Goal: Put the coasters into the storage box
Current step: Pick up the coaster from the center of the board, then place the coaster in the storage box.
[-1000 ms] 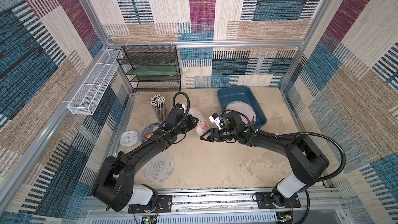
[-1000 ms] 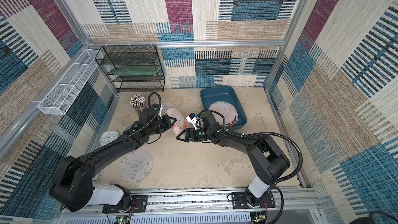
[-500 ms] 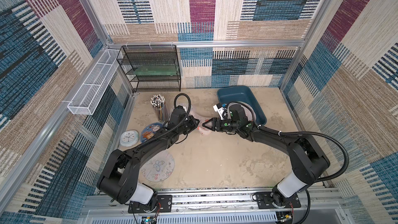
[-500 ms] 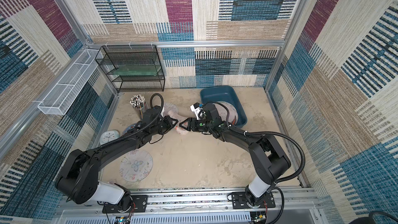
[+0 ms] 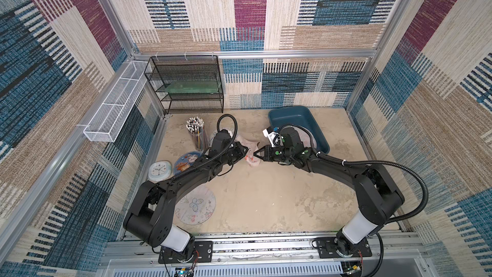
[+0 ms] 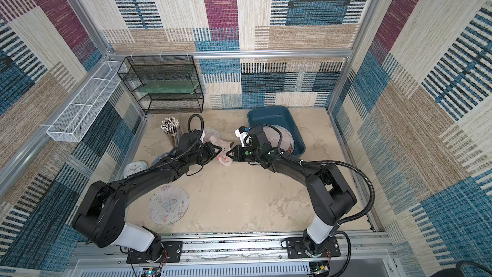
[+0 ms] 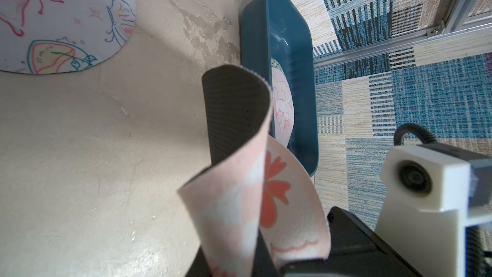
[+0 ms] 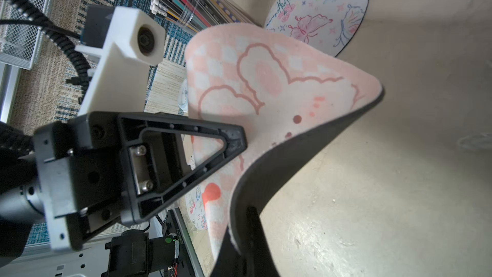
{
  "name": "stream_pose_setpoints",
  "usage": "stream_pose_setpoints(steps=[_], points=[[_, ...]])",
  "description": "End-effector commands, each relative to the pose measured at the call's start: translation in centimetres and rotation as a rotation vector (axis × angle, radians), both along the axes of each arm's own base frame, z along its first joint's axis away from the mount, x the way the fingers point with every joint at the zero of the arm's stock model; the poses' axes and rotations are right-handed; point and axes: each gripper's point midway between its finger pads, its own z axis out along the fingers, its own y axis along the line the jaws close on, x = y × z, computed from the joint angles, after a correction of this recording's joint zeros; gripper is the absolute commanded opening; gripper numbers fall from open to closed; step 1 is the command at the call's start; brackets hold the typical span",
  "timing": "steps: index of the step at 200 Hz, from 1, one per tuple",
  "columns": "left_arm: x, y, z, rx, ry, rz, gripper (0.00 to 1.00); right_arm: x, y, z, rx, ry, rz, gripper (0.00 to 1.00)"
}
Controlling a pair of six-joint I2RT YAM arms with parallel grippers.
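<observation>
A pink checked coaster [image 5: 251,147] hangs bent above the table between both arms. My left gripper [image 5: 246,153] is shut on one edge of it [image 7: 239,198], and my right gripper [image 5: 257,153] is shut on the opposite edge [image 8: 266,97]. Its dark underside curls outward. The teal storage box [image 5: 292,118] stands behind the right wrist with pale coasters [image 7: 282,107] inside. On the table lie a butterfly coaster [image 5: 198,207], a dark blue coaster [image 5: 186,159] and a pale one [image 6: 211,132] partly under the left arm.
A cup of pencils [image 5: 197,131] stands just behind the left wrist. A small white clock [image 5: 159,170] lies at the left wall. The black mesh rack [image 5: 186,86] fills the back left corner and a white wire basket [image 5: 117,102] hangs on the left wall.
My right gripper has moved a little toward the back at the pink coaster and closed on its free edge. The left gripper has kept holding the coaster almost in place.
</observation>
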Motion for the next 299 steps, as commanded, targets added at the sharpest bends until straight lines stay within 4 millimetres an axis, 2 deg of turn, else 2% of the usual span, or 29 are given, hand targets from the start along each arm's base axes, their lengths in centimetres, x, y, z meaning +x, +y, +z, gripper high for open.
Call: stream_pose_setpoints(steps=[1,33,57,105,143,210,239,257,273,299], points=[[0.5,-1.0,1.5,0.001,-0.069,-0.062,0.65,2.3,-0.8,2.0,-0.027,-0.103,-0.031,0.0],[1.0,-1.1,1.6,0.019,-0.087,-0.086,0.82,4.9,-2.6,4.4,-0.049,-0.158,-0.086,0.0],[1.4,-0.8,1.9,0.03,-0.109,-0.082,0.99,7.0,-4.6,5.8,-0.069,-0.19,-0.139,0.0],[1.2,0.1,2.7,0.064,-0.167,-0.082,0.99,10.1,-8.8,7.0,-0.093,-0.219,-0.228,0.0],[0.9,-0.3,3.1,0.064,-0.2,-0.121,0.98,12.1,-11.5,7.9,-0.106,-0.244,-0.284,0.0],[0.5,-0.3,2.6,0.061,-0.202,-0.131,0.97,15.9,-15.3,8.4,-0.075,-0.26,-0.34,0.0],[0.3,-0.2,2.3,0.062,-0.195,-0.127,0.97,17.0,-16.0,8.5,-0.07,-0.268,-0.347,0.0],[0.3,-0.2,2.3,0.059,-0.199,-0.13,0.97,17.5,-16.2,8.2,-0.087,-0.271,-0.35,0.0],[0.4,-0.4,2.3,0.055,-0.202,-0.136,0.97,17.9,-16.6,7.1,-0.101,-0.252,-0.361,0.0],[0.5,-0.5,2.3,0.056,-0.202,-0.139,0.97,17.9,-18.7,2.5,-0.174,-0.143,-0.426,0.0]])
